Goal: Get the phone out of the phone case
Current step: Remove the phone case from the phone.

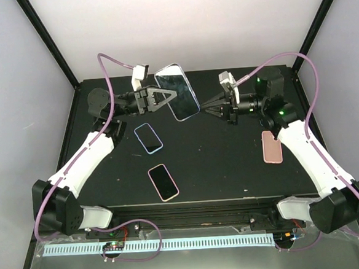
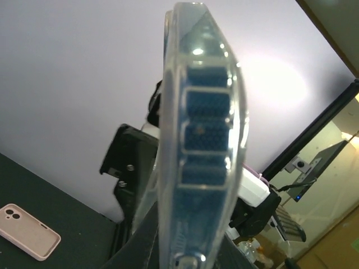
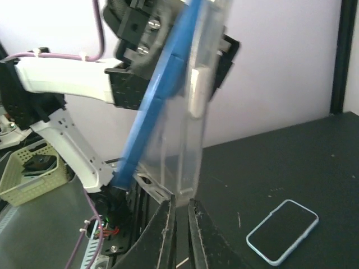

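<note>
The phone (image 1: 177,90), dark screen up in a clear phone case, hangs in the air over the back of the table. My left gripper (image 1: 166,98) is shut on its left edge. In the left wrist view the phone (image 2: 205,112) is edge-on, its blue side showing through the clear case (image 2: 168,140), between my left gripper's fingers (image 2: 188,255). In the right wrist view the blue phone (image 3: 154,95) leans away from the clear case (image 3: 184,134) at the lower end. My right gripper (image 3: 180,202) is shut on the case's lower edge; from above it (image 1: 203,108) meets the phone's right side.
On the black table lie a blue-cased phone (image 1: 148,138), a pink-cased phone (image 1: 163,182) and a pink phone back-up (image 1: 271,146). The blue-cased one (image 3: 282,231) lies below my left gripper. Black frame posts stand at the back corners. A yellow basket (image 3: 28,174) is off the table.
</note>
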You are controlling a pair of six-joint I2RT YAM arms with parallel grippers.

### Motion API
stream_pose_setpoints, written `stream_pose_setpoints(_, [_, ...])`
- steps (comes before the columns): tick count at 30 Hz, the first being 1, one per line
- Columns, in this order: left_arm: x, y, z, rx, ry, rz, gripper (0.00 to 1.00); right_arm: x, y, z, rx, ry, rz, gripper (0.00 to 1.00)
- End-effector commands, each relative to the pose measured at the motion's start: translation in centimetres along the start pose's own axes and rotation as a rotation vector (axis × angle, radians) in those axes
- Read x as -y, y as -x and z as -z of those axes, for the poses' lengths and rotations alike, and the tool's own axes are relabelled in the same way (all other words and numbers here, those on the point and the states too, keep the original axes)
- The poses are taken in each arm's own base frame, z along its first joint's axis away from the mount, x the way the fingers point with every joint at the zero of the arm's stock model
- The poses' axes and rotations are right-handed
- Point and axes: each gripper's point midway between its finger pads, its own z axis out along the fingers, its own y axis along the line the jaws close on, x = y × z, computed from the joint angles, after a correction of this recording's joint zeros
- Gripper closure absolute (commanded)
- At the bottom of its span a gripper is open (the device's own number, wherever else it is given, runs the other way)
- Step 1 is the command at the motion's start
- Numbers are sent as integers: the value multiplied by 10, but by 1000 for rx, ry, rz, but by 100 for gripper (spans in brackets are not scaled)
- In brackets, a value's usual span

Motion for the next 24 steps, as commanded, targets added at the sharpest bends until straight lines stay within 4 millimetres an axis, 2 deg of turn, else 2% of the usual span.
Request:
stream_pose_setpoints(1, [88,-19,-8,-122,-196,-149,99,91,-44,14,-55,-322,-129,99])
stream_pose_setpoints(5, [87,-19,-8,-119,-194,-152,98,93,-43,17,-54,-331,-132,99])
stream_pose_setpoints(7, [85,-20,-9,-122,-190,-160,98,86,-37,17,-51,-317,-126,99])
stream_pose_setpoints(12, [69,-19,-10,-124,-140,-152,98,48,-22,22,-26,-236,-103,88])
stream_pose_setpoints(17, [57,-15,-10,-115,-104,-155,98,5,-12,30,6,-168,-74,69])
stream_pose_setpoints(19, [42,-15,-12,-118,-89,-129,99,-5,-12,32,12,-155,-82,64])
stream_pose_setpoints(24, [35,-12,-14,-110,-81,-122,99,-17,-16,29,11,-98,-151,57])
